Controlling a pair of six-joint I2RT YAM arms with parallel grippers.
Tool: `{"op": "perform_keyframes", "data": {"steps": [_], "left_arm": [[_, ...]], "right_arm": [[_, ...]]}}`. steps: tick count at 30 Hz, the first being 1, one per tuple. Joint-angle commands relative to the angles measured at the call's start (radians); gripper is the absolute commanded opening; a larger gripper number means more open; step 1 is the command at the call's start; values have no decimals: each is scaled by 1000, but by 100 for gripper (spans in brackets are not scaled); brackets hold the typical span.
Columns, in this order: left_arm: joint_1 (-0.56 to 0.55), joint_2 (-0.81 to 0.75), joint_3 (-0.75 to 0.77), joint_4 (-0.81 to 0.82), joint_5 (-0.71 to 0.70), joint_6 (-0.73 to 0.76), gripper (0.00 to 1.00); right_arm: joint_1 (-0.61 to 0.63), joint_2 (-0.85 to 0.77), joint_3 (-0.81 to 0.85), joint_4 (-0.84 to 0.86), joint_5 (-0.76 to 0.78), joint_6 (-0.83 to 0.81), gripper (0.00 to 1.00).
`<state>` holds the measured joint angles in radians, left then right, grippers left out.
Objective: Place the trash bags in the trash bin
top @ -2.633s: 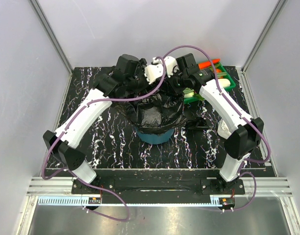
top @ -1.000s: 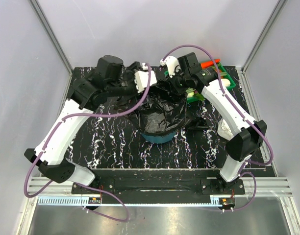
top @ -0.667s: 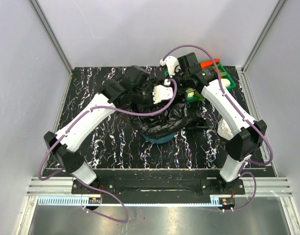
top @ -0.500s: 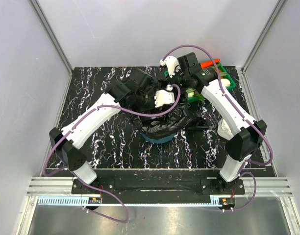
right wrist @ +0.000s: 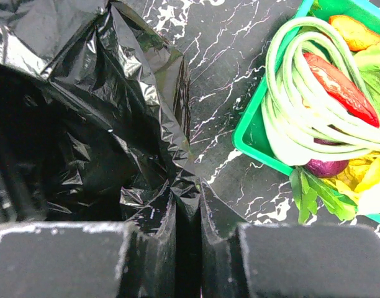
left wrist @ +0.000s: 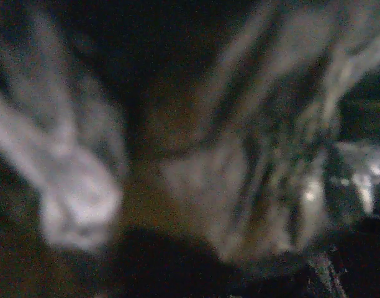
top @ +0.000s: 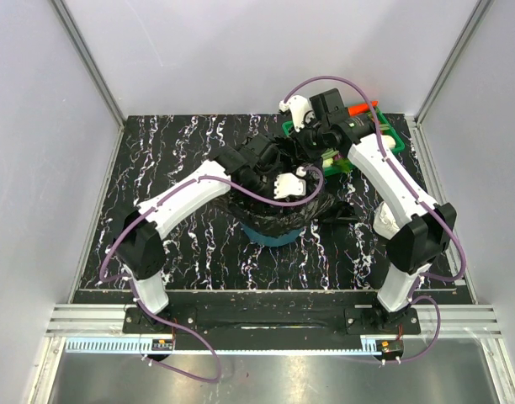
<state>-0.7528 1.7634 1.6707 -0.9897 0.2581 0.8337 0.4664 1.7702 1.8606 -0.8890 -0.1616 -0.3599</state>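
In the top view, the left half of the black marbled table (top: 169,160) lies bare from the upper left corner down to the near edge. A bare strip also runs below the round teal plastic bin (top: 270,236). The bin's mouth is blocked: a glossy black plastic film bag (top: 304,206) drapes over it, and the left arm (top: 186,195) crosses diagonally from the lower left into it.

The upper right is tight. The shallow green rectangular vegetable tray (top: 395,141) fills that corner, the right arm (top: 392,187) runs along that side, and a white crumpled plastic wad (top: 382,220) lies just beside it.

In the right wrist view, only a narrow strip of bare marble separates film from tray. At the bottom centre the right gripper (right wrist: 189,217) pinches a raised fold of film.
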Motion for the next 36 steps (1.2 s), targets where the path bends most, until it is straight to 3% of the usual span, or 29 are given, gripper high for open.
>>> {"op": "perform_keyframes", "data": {"steps": [1,14,22,29,36], "left_arm": [[-6,27,-11,36,62,47,99],[-23,18,-48,68,190,82,99],[-22,-10,32,63,124,21,99],[-22,-54,98,57,-23,-7,99],[-20,-119,113,80,-82,-24,99]], "right_arm": [[-14,6,28,12,24,-54,5],[-23,17,-3,15,1,-56,5],[-29,23,14,15,4,-53,17],[-28,20,15,15,7,-59,18],[-31,28,23,13,13,-63,17]]}}
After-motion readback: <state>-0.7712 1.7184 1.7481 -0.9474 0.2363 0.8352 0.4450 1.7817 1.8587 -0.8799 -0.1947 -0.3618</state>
